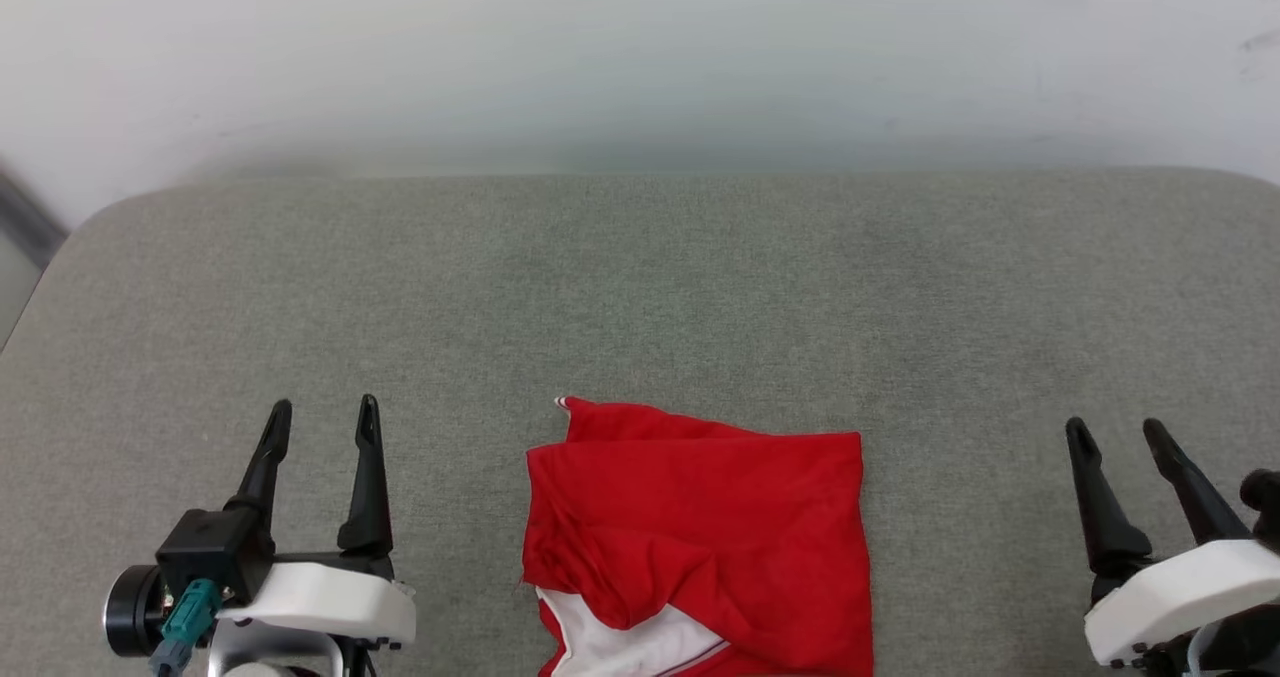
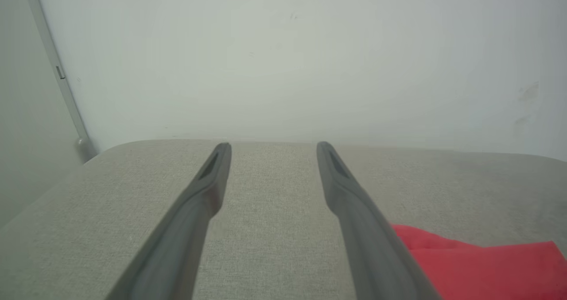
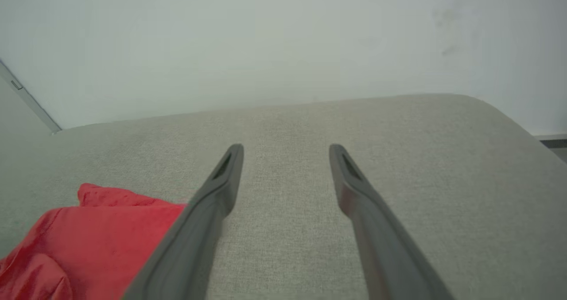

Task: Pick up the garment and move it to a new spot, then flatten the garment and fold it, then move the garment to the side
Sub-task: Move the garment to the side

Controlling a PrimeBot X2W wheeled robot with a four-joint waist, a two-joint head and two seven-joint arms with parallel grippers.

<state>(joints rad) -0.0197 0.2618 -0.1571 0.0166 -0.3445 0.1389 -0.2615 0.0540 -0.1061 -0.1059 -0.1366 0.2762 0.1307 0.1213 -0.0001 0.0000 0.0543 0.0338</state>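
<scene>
Wide-open left gripper [image 1: 325, 404] and right gripper [image 1: 1113, 424], both empty
Roughly folded red shirt [image 1: 700, 517] lies bottom center on grey pad [image 1: 640, 287], between them, touching neither.

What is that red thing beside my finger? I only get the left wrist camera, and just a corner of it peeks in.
Observer: It's a red T-shirt, loosely folded over on the grey padded surface. A white sleeve pokes out at its near edge.
Operator: Where's my other gripper? Is it holding the shirt?
Observer: No. The right gripper is open and empty on the other side of the shirt from your left gripper. The shirt lies between them, and neither one touches it.
</scene>
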